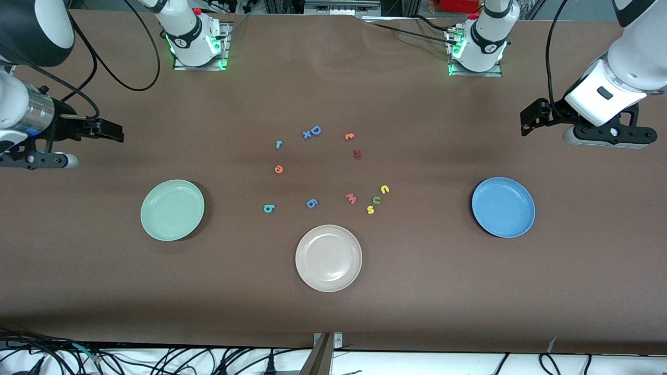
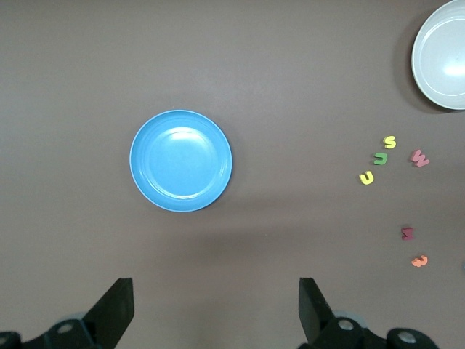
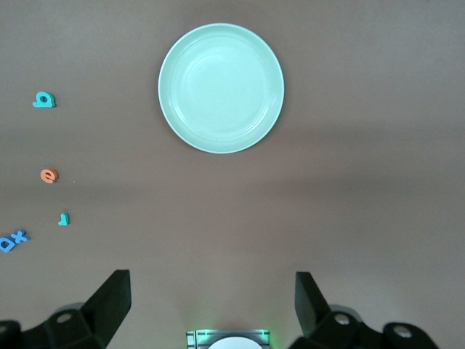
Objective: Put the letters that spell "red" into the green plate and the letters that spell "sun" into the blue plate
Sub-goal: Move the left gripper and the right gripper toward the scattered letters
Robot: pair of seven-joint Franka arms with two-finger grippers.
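Foam letters [image 1: 333,172] sit loose mid-tabletop [image 1: 333,312], green plate [image 1: 172,210] and blue plate [image 1: 503,207] both empty; left gripper [image 1: 527,122] and right gripper [image 1: 112,131] hang released at the ends, probably just waiting to start.

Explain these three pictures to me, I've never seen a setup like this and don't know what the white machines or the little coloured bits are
The white machines are two robot arms at a brown table. The large picture looks down from across the table; the other two come from cameras on the arms' wrists. Each arm ends in a two-finger gripper. The left gripper hangs open above the table by the blue plate; the right gripper hangs open by the green plate. Neither holds anything. A cream-white plate lies nearest the front camera. Between the plates are small foam letters, among them an orange e, a teal r, a yellow s and a pink w.
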